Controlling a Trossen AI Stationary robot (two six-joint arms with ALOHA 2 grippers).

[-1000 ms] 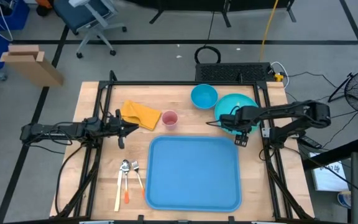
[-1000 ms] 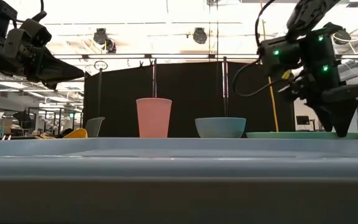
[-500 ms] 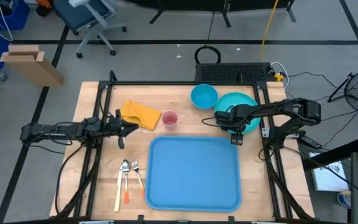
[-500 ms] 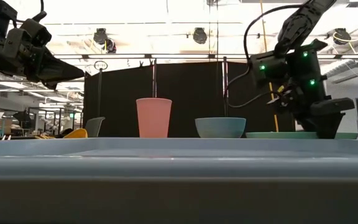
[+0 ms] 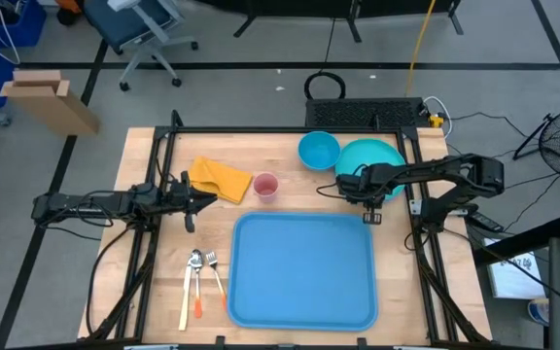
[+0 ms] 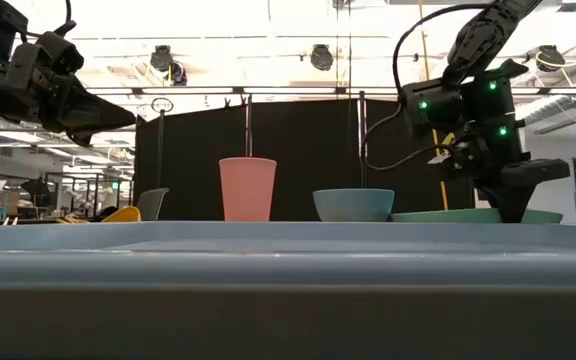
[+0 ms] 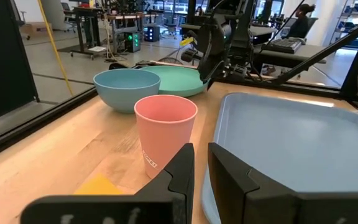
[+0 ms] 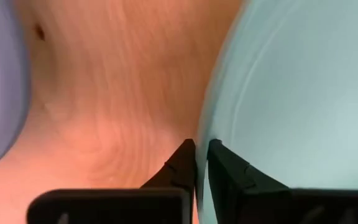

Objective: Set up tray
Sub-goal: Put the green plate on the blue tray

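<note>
I think I am working in a big robot lab, because I see a wooden desk (image 5: 163, 282) in a metal frame, black curtains (image 6: 298, 160), ceiling lamps (image 6: 320, 56), cables and computer desks (image 7: 284, 46) behind.

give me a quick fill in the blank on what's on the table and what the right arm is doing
1. The right gripper is shut on the rim of the teal ____.
2. The pink cup stands between the blue bowl and the yellow ____.
3. The tray holds ____ so far.
4. The cutlery lies on the wood on the ____ arm's side of the tray.

Missing words: plate; cloth; nothing; left
</note>
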